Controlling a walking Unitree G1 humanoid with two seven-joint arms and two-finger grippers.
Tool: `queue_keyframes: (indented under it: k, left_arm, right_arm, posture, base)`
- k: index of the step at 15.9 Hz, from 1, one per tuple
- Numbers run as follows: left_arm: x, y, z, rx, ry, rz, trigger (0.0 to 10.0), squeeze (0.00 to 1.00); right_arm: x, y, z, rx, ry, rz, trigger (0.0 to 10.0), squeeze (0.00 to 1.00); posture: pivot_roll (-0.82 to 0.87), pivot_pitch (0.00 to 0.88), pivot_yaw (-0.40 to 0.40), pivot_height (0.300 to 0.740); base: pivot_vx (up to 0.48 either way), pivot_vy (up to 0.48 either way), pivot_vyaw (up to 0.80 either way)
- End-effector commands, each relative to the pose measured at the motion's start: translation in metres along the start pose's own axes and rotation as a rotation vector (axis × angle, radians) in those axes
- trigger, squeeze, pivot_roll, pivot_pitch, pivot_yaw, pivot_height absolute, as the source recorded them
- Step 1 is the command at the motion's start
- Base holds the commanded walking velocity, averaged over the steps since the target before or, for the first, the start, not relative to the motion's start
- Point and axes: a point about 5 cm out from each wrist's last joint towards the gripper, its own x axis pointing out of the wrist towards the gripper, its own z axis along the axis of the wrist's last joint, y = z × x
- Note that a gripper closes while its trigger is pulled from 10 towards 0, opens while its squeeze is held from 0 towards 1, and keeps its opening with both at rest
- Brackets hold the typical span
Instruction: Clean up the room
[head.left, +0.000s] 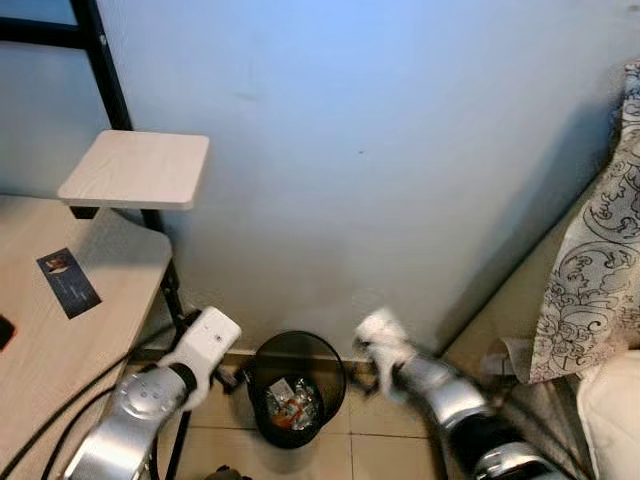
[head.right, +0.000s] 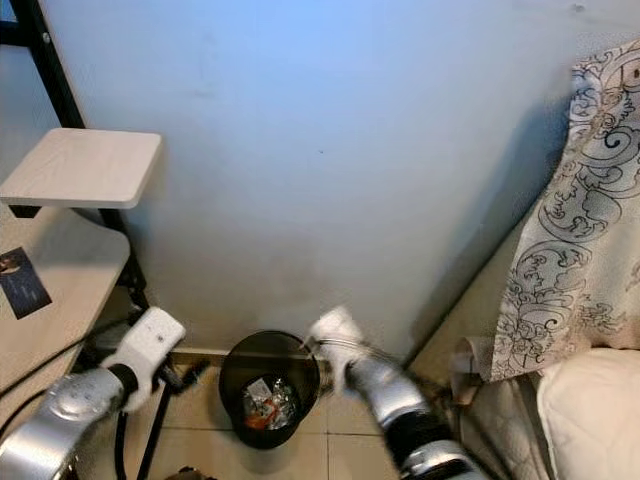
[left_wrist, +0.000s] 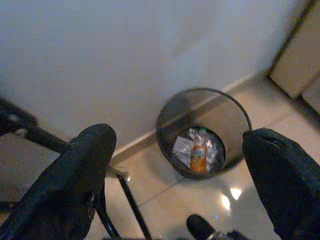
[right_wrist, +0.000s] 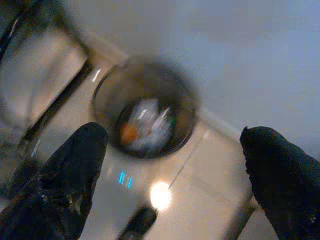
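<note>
**Mia:** Where is the trash bin?

**Ben:** The black mesh bin sits on the tiled floor at the bottom middle of the head picture, right against the pale blue wall. Inside it are crumpled shiny wrappers and an orange bottle.

**Mia:** What are the claws doing?

**Ben:** The left gripper is low on the left side of the bin. Its two black fingers are spread wide apart with nothing between them. The right gripper is low on the right side of the bin. Its fingers are wide apart too, and empty. That picture is blurry, so I think the arm is moving.

**Mia:** So what is the job now?

**Ben:** I think some trash has just gone in, because both claws are empty and close to the bin. The good way now is to lift both arms up slowly and not bump the rim, or the light bin could tip over.

**Mia:** Anything else to watch?

**Ben:** Yes. Black cables hang by the wooden desk in the lower left, and a patterned cloth hangs at the right edge. The arms should stay away from both.
</note>
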Motion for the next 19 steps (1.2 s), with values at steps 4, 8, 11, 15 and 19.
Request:
queue_keyframes:
  k: [4, 8, 11, 15, 19]
  left_arm:
    - [-0.001, 0.003, 0.022, -0.073, -0.141, 0.077, 10.0, 0.00]
    - [-0.011, -0.004, 0.034, -0.142, -0.217, 0.142, 10.0, 0.00]
    - [-0.025, -0.001, 0.032, -0.186, -0.235, 0.203, 10.0, 0.00]
    - [-0.037, 0.008, 0.030, -0.323, -0.233, 0.303, 10.0, 0.00]
    - [-0.039, 0.012, 0.028, -0.245, -0.224, 0.321, 10.0, 0.00]
  right_arm:
    - [-0.035, -0.020, 0.005, 0.195, -0.183, -0.180, 10.0, 0.00]
    - [-0.087, -0.020, 0.007, 0.301, -0.312, -0.339, 10.0, 0.00]
    - [-0.101, -0.013, 0.011, 0.311, -0.337, -0.361, 10.0, 0.00]
    - [-0.109, -0.011, 0.012, 0.324, -0.324, -0.376, 10.0, 0.00]
    - [-0.113, -0.016, 0.017, 0.324, -0.329, -0.397, 10.0, 0.00]
  posture:
    - [-0.03, 0.000, -0.027, 0.740]
    - [-0.08, 0.000, 0.013, 0.740]
    - [-0.07, 0.000, 0.010, 0.740]
    - [-0.05, 0.000, -0.005, 0.740]
    - [-0.06, 0.000, -0.012, 0.740]
  base:
    - [0.000, 0.000, -0.77]
    - [0.000, 0.000, -0.77]
    - [0.000, 0.000, -0.77]
    - [0.000, 0.000, -0.77]
    - [0.000, 0.000, -0.77]
